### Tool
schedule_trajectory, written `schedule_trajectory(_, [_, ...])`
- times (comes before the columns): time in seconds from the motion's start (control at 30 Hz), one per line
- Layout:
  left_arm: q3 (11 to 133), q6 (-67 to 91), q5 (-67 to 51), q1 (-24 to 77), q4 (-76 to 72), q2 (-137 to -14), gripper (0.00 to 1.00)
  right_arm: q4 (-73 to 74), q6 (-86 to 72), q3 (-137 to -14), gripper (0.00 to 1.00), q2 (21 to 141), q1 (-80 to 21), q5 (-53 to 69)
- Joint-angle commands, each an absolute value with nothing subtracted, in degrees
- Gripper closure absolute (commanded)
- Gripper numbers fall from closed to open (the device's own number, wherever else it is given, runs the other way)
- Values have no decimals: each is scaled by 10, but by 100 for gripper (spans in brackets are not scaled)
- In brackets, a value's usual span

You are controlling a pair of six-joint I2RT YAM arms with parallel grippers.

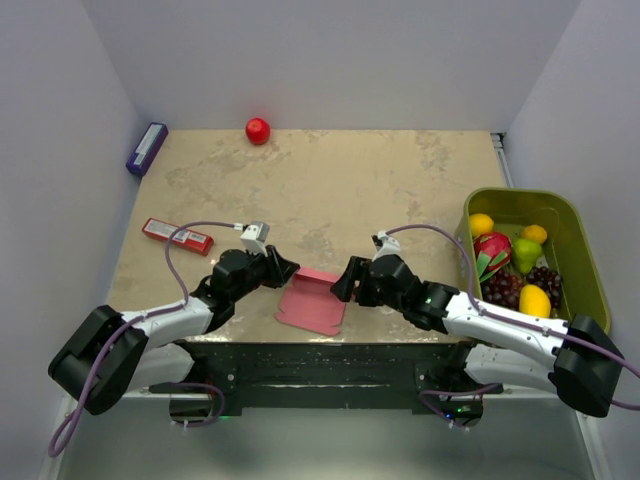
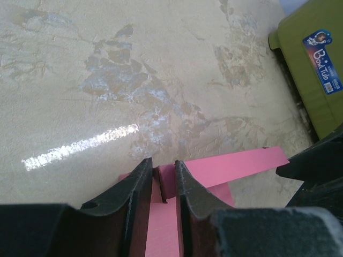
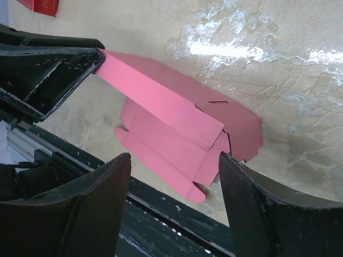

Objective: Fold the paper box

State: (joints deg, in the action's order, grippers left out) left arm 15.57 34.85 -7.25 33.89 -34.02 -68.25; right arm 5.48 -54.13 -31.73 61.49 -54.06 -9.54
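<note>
The pink paper box (image 1: 314, 299) lies partly folded near the table's front edge, between the two arms. In the right wrist view it (image 3: 177, 126) shows one long panel raised and flaps spread on the table. My left gripper (image 1: 287, 270) is shut on the raised left end of the card; in its own view the fingers (image 2: 161, 170) pinch a folded pink tab (image 2: 167, 179). My right gripper (image 1: 342, 283) is open, its fingertips (image 3: 174, 160) spread wide just above the box's right side, not touching it.
A green bin (image 1: 570, 225) of toy fruit stands at the right. A narrow red packet (image 1: 177, 235) lies at the left, a purple box (image 1: 147, 148) at the far left edge, a red ball (image 1: 258, 130) at the back. The black front rail (image 1: 320, 360) lies just below the box.
</note>
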Motion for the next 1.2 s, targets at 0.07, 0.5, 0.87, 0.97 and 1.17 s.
schedule_trajectory(0.07, [157, 318, -68, 345, -288, -697, 74, 56, -515, -325, 29, 623, -529, -158])
schedule_trajectory(0.5, [151, 308, -71, 357, -295, -700, 75, 3, -476, -324, 29, 657, -477, -152])
schedule_trajectory(0.87, [144, 304, -60, 366, -290, -693, 75, -67, -429, -327, 33, 681, -450, -121])
schedule_trajectory(0.97, [144, 308, -53, 366, -283, -684, 75, -64, -431, -331, 33, 687, -439, -95])
schedule_trajectory(1.17, [154, 321, -12, 376, -251, -673, 75, 41, -447, -370, 40, 653, -440, -126])
